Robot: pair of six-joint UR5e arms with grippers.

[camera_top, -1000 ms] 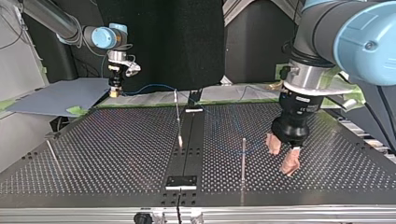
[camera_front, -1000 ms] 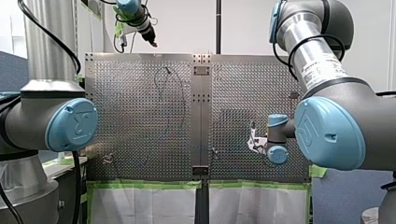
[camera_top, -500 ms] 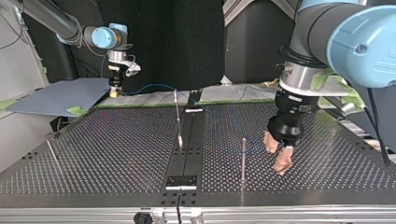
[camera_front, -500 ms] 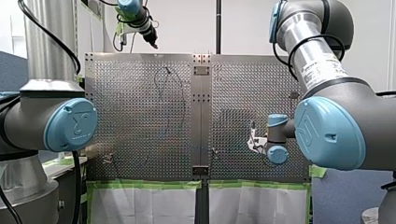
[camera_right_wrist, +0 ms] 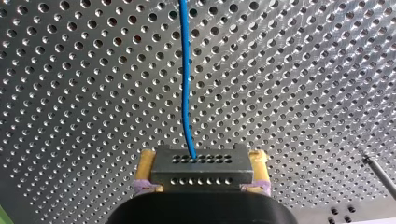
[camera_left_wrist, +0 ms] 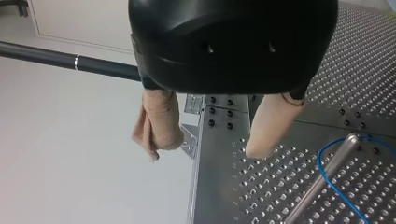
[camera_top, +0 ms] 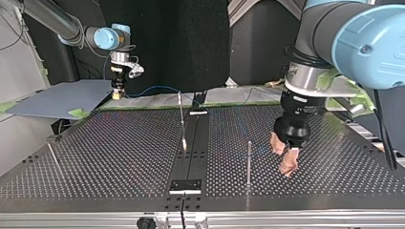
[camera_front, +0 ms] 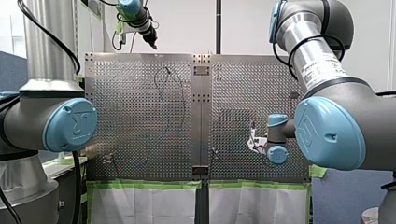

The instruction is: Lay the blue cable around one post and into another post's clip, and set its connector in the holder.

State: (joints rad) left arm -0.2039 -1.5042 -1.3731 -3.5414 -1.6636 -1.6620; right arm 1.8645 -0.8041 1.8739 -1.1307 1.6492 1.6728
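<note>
Right wrist view: right end effector (camera_right_wrist: 201,176) clamped on grey connector (camera_right_wrist: 201,162), blue cable (camera_right_wrist: 186,84) trailing ahead over perforated desk (camera_right_wrist: 70,93). Left end effector (camera_left_wrist: 205,149), beige fingers apart, empty, near post (camera_left_wrist: 322,182); cable seems looped round it. Clipping and seating connector apparently left. Second post (camera_top: 182,121) mid-desk, possible snag.

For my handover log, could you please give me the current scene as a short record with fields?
Left gripper: beige-padded fingers open, nothing between them.
Right gripper: yellow pads shut on the connector.
Blue cable: runs from the connector ahead over the perforated table.
Post: beside the left gripper; the cable curves past it, and I cannot tell whether it goes around.
Task state: connector held, not yet set down.
</note>
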